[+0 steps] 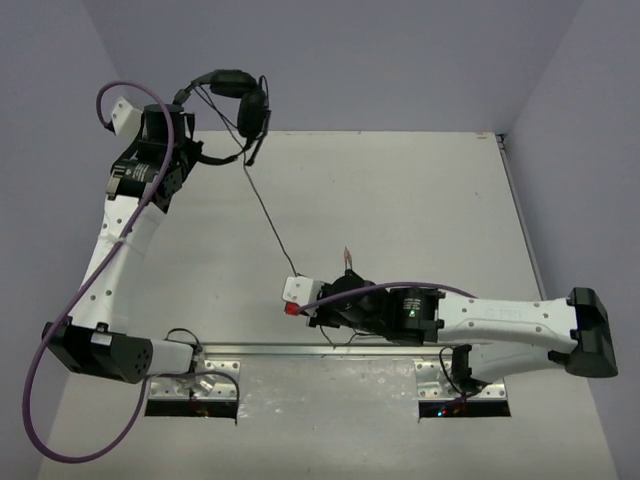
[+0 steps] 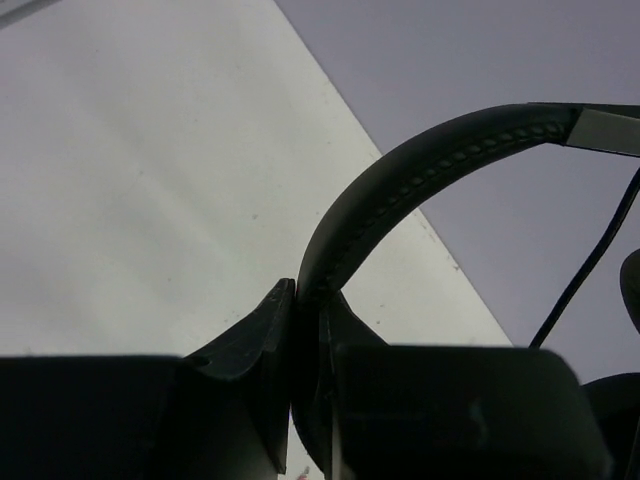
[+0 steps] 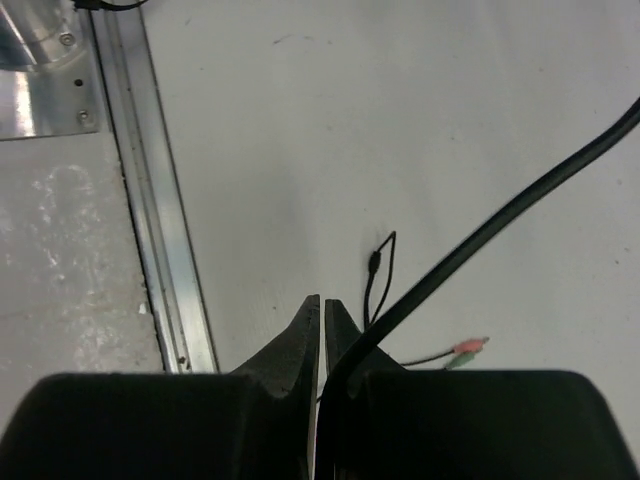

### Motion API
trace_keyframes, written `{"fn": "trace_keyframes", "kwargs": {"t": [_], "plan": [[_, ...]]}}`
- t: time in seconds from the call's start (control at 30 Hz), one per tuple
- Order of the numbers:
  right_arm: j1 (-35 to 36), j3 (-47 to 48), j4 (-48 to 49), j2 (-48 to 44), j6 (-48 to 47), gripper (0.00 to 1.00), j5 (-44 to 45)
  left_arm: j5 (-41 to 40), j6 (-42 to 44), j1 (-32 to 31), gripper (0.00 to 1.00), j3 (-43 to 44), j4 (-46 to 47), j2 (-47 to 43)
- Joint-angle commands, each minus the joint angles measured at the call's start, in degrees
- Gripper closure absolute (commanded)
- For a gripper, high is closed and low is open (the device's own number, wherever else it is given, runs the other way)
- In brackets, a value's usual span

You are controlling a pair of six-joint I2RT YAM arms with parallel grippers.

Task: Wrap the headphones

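Note:
The black headphones point(image 1: 243, 98) hang raised over the table's far left corner. My left gripper point(image 1: 188, 110) is shut on their arched headband point(image 2: 420, 170), and the left wrist view shows the jaws point(image 2: 300, 292) pinching the band near its middle. The thin black cable point(image 1: 270, 220) runs taut from the headset down to my right gripper point(image 1: 305, 298) near the table's front middle. In the right wrist view that gripper point(image 3: 322, 300) is shut on the cable point(image 3: 500, 215), which passes over the right finger into the gap. The cable's pink and green plugs point(image 3: 465, 348) lie on the table beside it.
A metal mounting rail point(image 1: 320, 350) runs along the table's near edge and also shows in the right wrist view point(image 3: 150, 200). Purple robot cables point(image 1: 60, 330) loop round the left arm. Walls close the table at the back and right.

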Motion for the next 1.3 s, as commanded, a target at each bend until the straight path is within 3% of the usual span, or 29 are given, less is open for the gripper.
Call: {"fn": "trace_keyframes", "kwargs": {"t": [0.0, 0.1, 0.33, 0.47, 0.57, 0.7, 0.8, 0.93, 1.03, 1.07, 1.17, 1.27], "plan": [[8.0, 4.1, 0.4, 2.1, 1.8, 0.99, 7.2, -8.2, -5.1, 1.5, 1.0, 4.5, 2.3, 3.3], [10.2, 6.8, -1.8, 4.1, 0.8, 0.99, 7.6, -5.8, -5.2, 4.6, 1.0, 5.3, 1.7, 5.9], [10.2, 13.7, -4.7, 8.3, -2.4, 0.99, 6.9, -9.3, -4.2, 3.9, 1.0, 2.6, 2.7, 5.6], [10.2, 28.8, -12.0, 12.1, -5.8, 0.99, 2.1, -14.4, -2.7, 0.8, 1.0, -6.3, 6.6, 2.5], [10.2, 35.7, -14.8, 15.0, -10.1, 0.99, 5.6, -15.8, -0.5, -0.4, 1.0, -12.6, 10.8, 0.6], [8.9, 47.1, -19.1, 17.7, -19.4, 0.99, 10.0, -15.7, 8.3, -5.5, 1.0, -24.5, 24.0, -4.6], [4.5, 51.4, -20.8, 18.7, -23.3, 0.99, 11.2, -13.3, 13.1, -9.1, 1.0, -31.6, 29.3, -8.1], [-2.3, 48.7, -16.6, 16.4, -28.7, 0.99, 11.4, 2.6, 19.1, -10.5, 1.0, -40.7, 34.8, -14.2], [-7.3, 44.6, -11.4, 13.8, -33.6, 0.99, 11.6, 10.6, 19.7, -12.1, 1.0, -42.3, 25.3, -17.7], [-10.2, 44.3, -10.7, 13.5, -34.2, 0.99, 11.0, 10.3, 20.3, -14.3, 1.0, -42.3, 19.7, -19.7], [-15.4, 43.3, -9.2, 12.1, -35.5, 0.99, 8.0, 8.8, 21.4, -22.0, 1.0, -40.2, 15.2, -23.2], [-18.8, 42.3, -7.0, 11.9, -38.6, 0.99, 7.8, 9.4, 28.4, -24.1, 1.0, -36.2, 5.9, -21.6]]}}
